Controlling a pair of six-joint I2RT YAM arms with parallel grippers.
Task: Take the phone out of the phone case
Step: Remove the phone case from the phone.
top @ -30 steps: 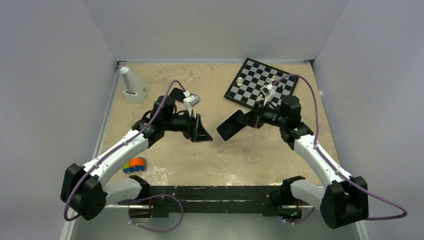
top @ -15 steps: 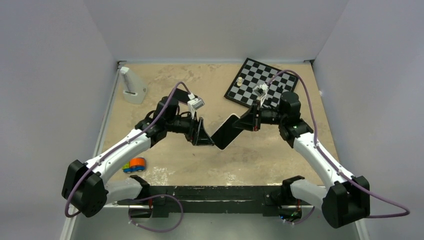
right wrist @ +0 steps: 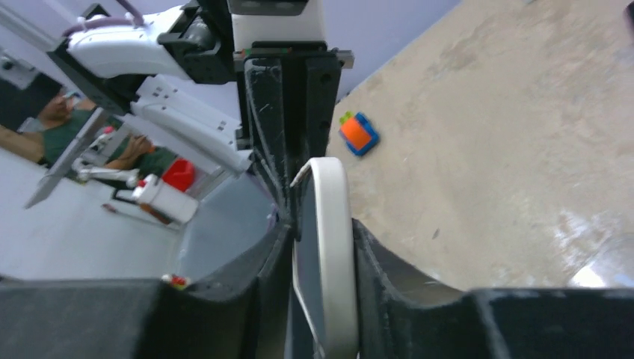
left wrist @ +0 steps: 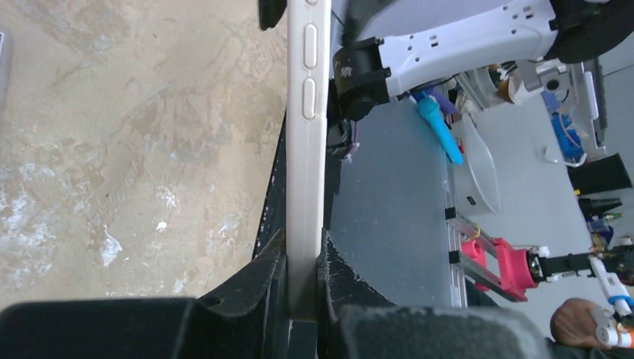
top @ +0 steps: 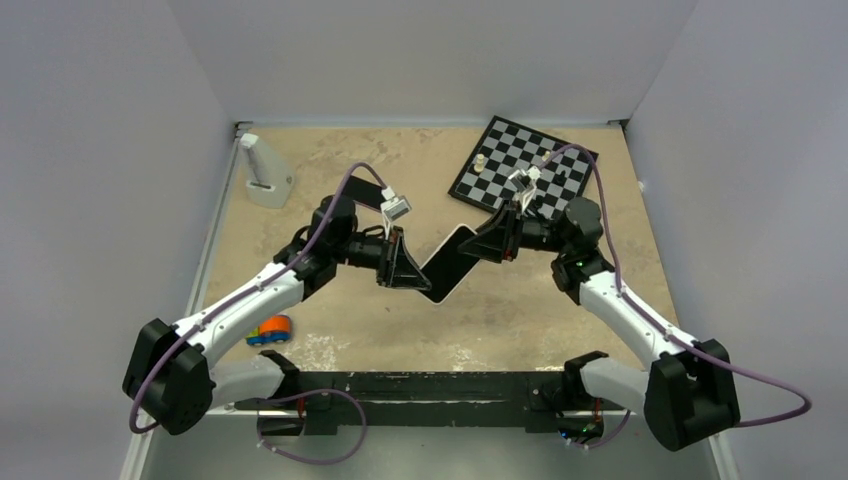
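- The left fingers (left wrist: 263, 288), spread a second ago, now pinch one end of the thin, whitish translucent phone case (left wrist: 306, 149).
- The right fingers (right wrist: 389, 288) are opening around its other end. The thin, glossy black phone (top: 452, 262) sits inside, held in the air above the sandy worktop (top: 500, 310).
- Judgement: with the left end gripped, peeling the case off can begin.
- Since the earlier frame, the cased phone has swung towards the left arm.

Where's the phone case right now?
Top view, centre of the table: the phone case spans between the left gripper and the right gripper, the left clamped on one end, the right opening around the other, nearer than the chessboard.
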